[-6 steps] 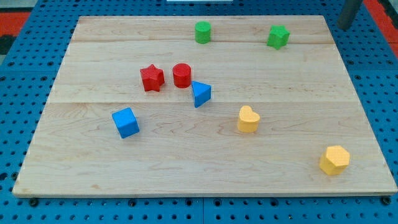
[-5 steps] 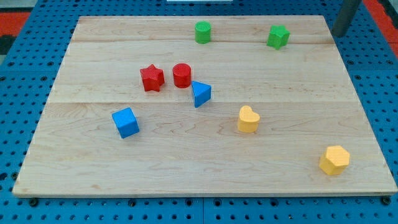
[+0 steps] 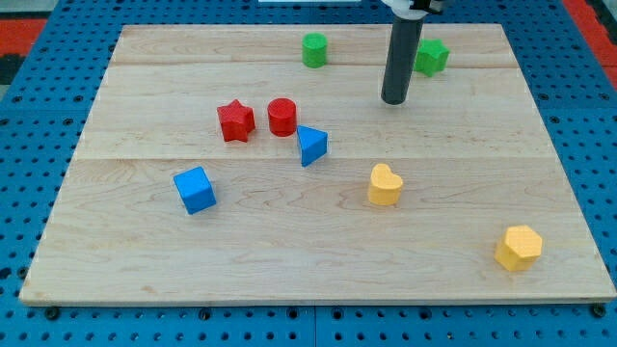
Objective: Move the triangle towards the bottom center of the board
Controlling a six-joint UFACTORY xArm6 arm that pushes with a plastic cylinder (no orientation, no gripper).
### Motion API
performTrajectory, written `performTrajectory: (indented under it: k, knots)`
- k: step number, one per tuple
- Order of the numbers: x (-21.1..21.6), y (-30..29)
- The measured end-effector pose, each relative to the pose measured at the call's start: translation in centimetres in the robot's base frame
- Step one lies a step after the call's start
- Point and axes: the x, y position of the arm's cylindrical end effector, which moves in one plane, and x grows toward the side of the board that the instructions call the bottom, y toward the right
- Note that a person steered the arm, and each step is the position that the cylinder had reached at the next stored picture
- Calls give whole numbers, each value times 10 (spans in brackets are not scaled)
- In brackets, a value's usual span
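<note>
The blue triangle (image 3: 310,146) lies near the middle of the wooden board (image 3: 145,260), just right of and below the red cylinder (image 3: 281,117). My tip (image 3: 393,100) rests on the board up and to the right of the triangle, well apart from it. The rod stands just left of the green star (image 3: 432,56) and partly covers its left edge.
A red star (image 3: 235,121) sits left of the red cylinder. A blue cube (image 3: 195,189) lies lower left. A yellow heart (image 3: 385,185) lies right of and below the triangle. A yellow hexagon (image 3: 519,248) sits at the lower right. A green cylinder (image 3: 314,49) stands at the top.
My rod has moved from the view's top right corner, off the board, left and down onto the board beside the green star. No block has moved.
</note>
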Motion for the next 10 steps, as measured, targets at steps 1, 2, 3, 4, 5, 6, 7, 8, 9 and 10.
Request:
performTrajectory:
  k: [1, 2, 3, 4, 5, 6, 7, 8, 9, 10]
  knots:
    - [0, 8]
    - [-2, 16]
    - [-13, 40]
    - [-22, 59]
    - [-22, 71]
    - [-19, -22]
    - [-8, -116]
    - [56, -77]
    - [101, -79]
    - [99, -91]
